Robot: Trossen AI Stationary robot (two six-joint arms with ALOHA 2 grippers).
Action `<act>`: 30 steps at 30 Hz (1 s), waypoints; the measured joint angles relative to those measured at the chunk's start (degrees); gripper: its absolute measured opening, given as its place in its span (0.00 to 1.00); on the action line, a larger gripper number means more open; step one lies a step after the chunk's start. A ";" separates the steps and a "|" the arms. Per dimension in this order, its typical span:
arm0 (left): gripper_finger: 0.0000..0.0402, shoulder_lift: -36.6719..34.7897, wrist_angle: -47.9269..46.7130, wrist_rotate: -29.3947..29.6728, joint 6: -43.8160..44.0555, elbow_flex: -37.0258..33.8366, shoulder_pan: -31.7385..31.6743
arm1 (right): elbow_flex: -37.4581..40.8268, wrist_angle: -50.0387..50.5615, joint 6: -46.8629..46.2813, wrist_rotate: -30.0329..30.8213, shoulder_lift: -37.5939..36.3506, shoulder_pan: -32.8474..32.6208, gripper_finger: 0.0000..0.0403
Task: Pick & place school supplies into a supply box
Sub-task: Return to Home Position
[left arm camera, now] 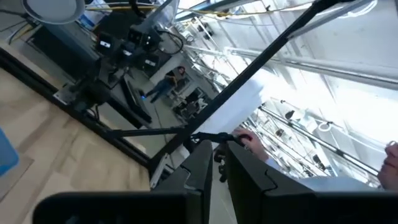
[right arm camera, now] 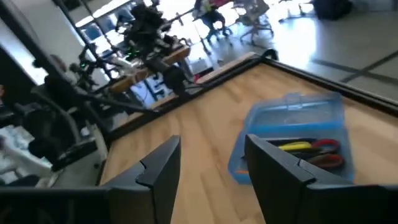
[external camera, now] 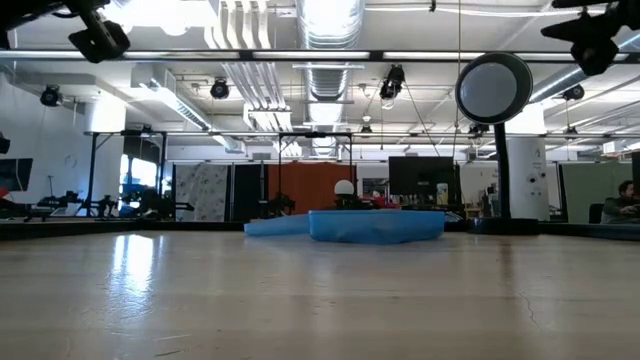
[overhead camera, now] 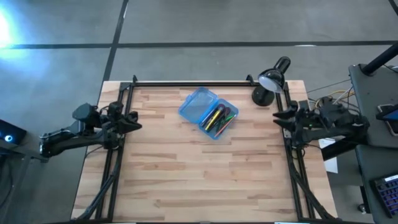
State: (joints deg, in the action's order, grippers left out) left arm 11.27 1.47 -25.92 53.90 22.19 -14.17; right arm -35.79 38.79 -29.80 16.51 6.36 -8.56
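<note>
The translucent blue supply box (overhead camera: 198, 106) lies open on its two halves in the far middle of the table. Its right half holds pens (overhead camera: 219, 118) in yellow, green and dark colours, and the red-handled scissors (right arm camera: 325, 148) beside a yellow pen (right arm camera: 297, 146). The low view shows the box (external camera: 375, 225) as a flat blue shape. My left gripper (overhead camera: 138, 121) hovers shut at the table's left edge, clear of the box. My right gripper (overhead camera: 277, 119) hovers open at the right edge, pointing toward the box (right arm camera: 292, 115).
A black desk lamp (overhead camera: 272, 78) stands at the table's far right corner, its round head (external camera: 493, 88) facing the near side. A black frame rail (overhead camera: 193, 83) runs along the far edge. Bare wood (overhead camera: 205, 180) fills the near half of the table.
</note>
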 joint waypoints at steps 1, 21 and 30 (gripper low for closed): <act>0.07 0.00 0.10 -0.37 0.06 -0.35 0.00 | 0.30 0.37 0.00 -0.20 -1.57 -0.10 0.42; 0.07 -8.98 6.80 4.38 0.13 -21.68 -0.21 | 21.31 -28.39 0.23 0.38 -6.36 2.35 0.42; 0.07 -11.03 2.28 4.53 0.12 -21.70 -0.50 | 35.18 -47.89 -0.02 0.25 -5.48 2.65 0.42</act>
State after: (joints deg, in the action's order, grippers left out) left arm 0.24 3.75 -21.39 54.02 0.49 -14.68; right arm -0.61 -9.10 -29.82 16.75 0.87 -5.91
